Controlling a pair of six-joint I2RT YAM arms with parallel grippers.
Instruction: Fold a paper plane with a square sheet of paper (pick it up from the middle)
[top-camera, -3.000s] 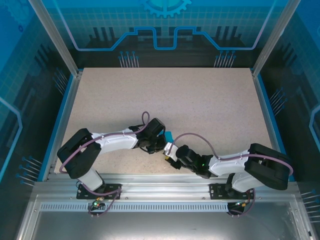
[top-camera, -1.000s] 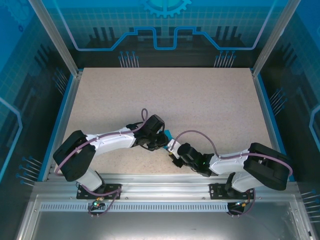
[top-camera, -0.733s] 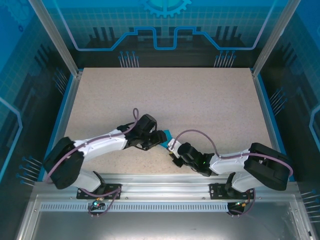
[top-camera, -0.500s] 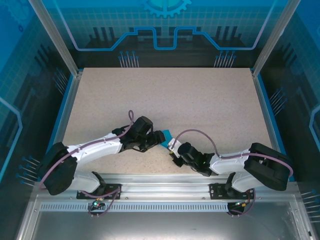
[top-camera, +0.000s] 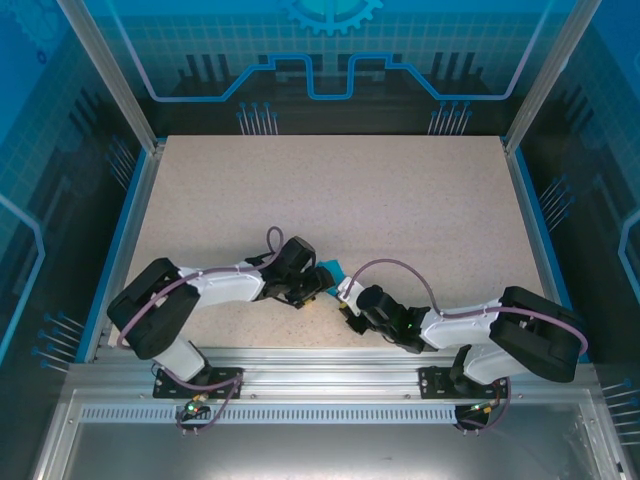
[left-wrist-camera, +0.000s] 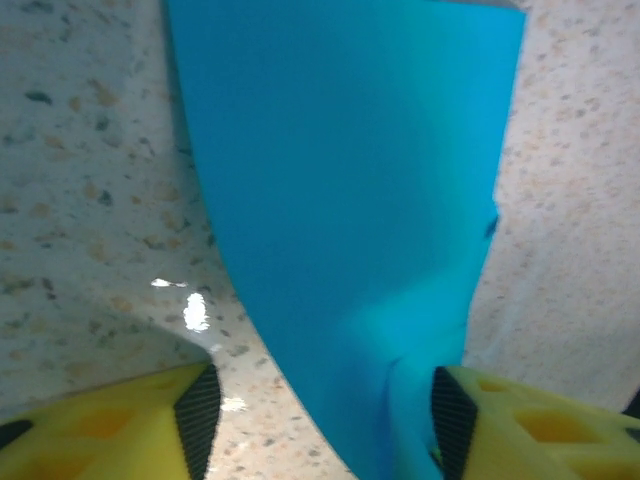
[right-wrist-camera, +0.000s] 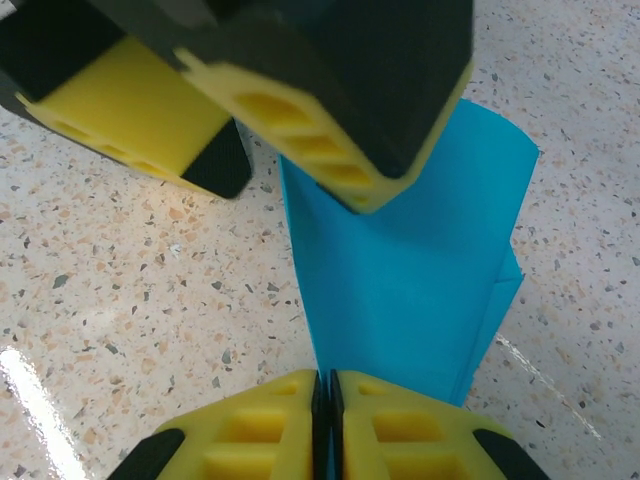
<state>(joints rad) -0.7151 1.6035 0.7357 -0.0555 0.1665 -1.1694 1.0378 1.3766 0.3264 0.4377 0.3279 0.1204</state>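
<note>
The teal-blue square sheet of paper (right-wrist-camera: 410, 270), folded into layers, stands on edge above the speckled table. My right gripper (right-wrist-camera: 325, 388) is shut on its near edge. In the top view the paper (top-camera: 333, 267) pokes out between the two wrists near the table's front. My left gripper (left-wrist-camera: 320, 420) is open and straddles the sheet (left-wrist-camera: 350, 180), which runs close to its right finger (left-wrist-camera: 480, 420) and clear of the left one. In the right wrist view the left gripper's yellow fingers (right-wrist-camera: 330, 150) hang over the sheet's far end. Whether the folds make a paper plane cannot be told.
The speckled beige tabletop (top-camera: 380, 200) stretches behind both arms, bounded by blue rails (top-camera: 128, 215) at the sides. The metal base rail (top-camera: 320, 360) with both arm mounts runs along the near edge.
My left gripper has opened, pulled back to the left, then returned over the paper. The right gripper has closed on the paper and hardly moved.
</note>
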